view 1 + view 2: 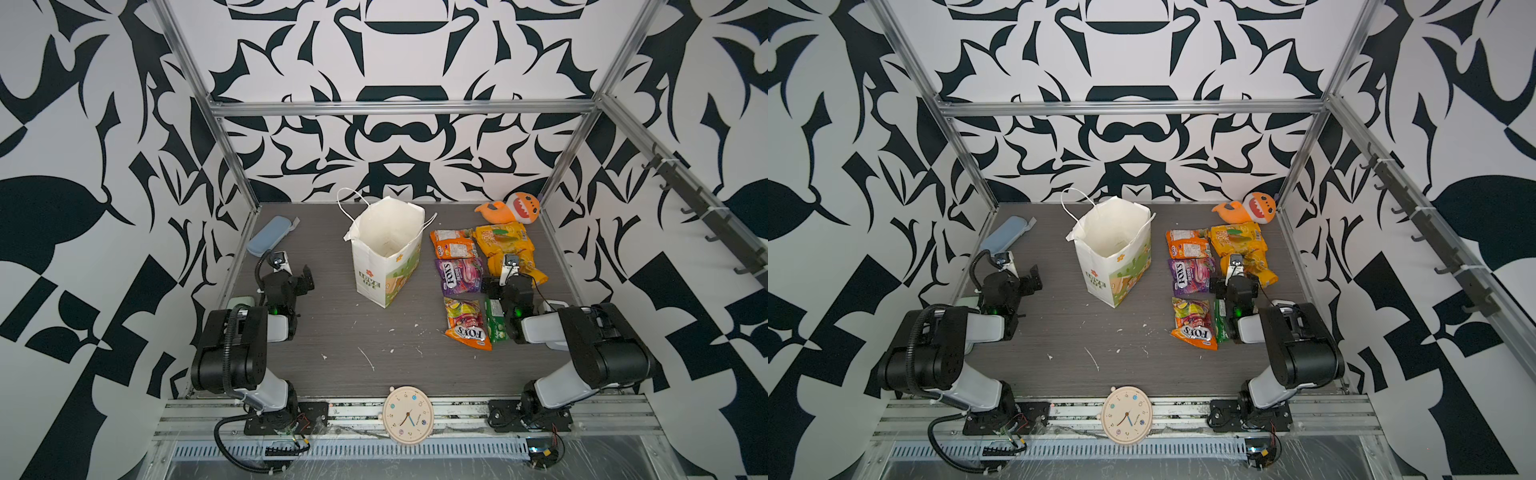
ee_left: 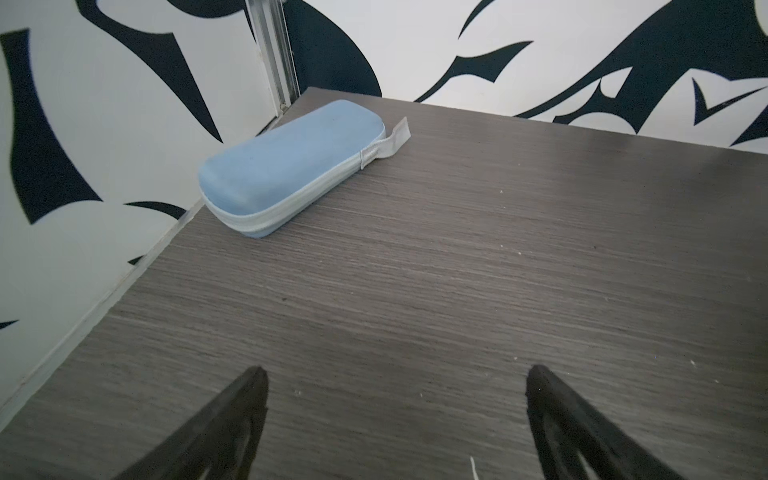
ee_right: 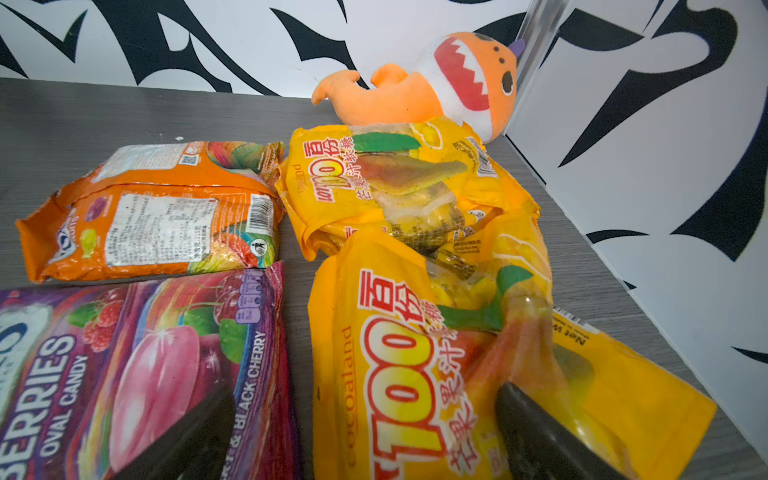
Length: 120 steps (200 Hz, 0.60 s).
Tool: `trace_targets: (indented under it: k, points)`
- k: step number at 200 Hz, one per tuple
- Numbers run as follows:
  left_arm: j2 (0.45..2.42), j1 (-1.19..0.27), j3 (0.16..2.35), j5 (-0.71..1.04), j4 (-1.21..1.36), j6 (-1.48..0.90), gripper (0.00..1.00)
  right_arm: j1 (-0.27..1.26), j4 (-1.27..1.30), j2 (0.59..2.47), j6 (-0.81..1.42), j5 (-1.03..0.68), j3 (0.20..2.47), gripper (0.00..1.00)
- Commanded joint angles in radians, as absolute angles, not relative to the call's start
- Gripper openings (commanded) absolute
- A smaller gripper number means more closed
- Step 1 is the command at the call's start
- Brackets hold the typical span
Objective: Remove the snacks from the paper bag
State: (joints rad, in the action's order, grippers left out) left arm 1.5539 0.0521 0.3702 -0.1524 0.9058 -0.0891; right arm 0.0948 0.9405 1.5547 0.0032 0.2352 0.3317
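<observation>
beneath the spread right jaws lie a yellow packet and a purple packet; left jaws spread too.

Six snacks lie at three o'clock from the one paper bag: one orange packet, two yellow, a far yellow packet and a near yellow packet, one purple FOX'S packet, one orange-red FOX'S packet and one narrow green packet. From the bag, one plush shark is at two o'clock, one light-blue case at nine and one clock at six.
</observation>
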Motion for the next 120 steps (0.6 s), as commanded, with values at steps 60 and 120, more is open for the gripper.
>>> trace_targets:
  k: [60,120]
  points:
    - [1.532,0.063,0.335,-0.062,0.955,-0.076,0.99,0.093,0.926,1.555,0.011,0.224,0.348,1.0]
    - [1.539,0.065,0.397,-0.069,0.842,-0.083,0.99,0.093,0.925,1.555,0.009,0.224,0.348,1.0]
